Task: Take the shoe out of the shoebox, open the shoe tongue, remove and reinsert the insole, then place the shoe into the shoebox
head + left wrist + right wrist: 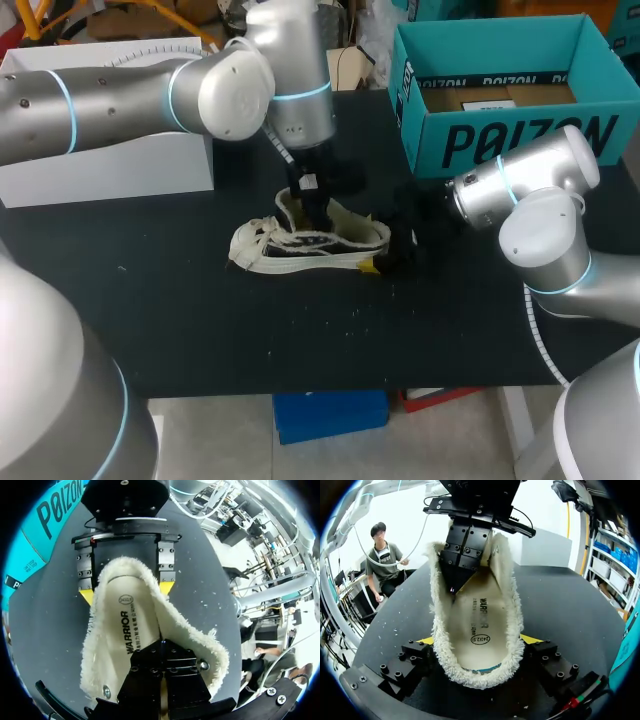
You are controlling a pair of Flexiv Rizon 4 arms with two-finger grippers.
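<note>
Clamping the shoe [310, 245] heel from both sides, the right gripper [480, 640] held it at table [200, 320] centre. The left gripper [162, 660] reached into the shoe's opening from 12 o'clock; whether it gripped anything could not be told. The shoebox [520, 140] stood at 1 o'clock.

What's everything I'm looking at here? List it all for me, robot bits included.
shoe: one, cream with fleecy lining, middle of the table.
insole: one, pale with dark print, lying inside the shoe.
shoebox: one, teal, open, far right of the table.
white box: one, white, far left of the table.
table: one, black, under everything.
left arm: one, silver, its end down in the shoe's opening.
right arm: one, silver, jaws gripping the shoe's heel from both sides.
</note>
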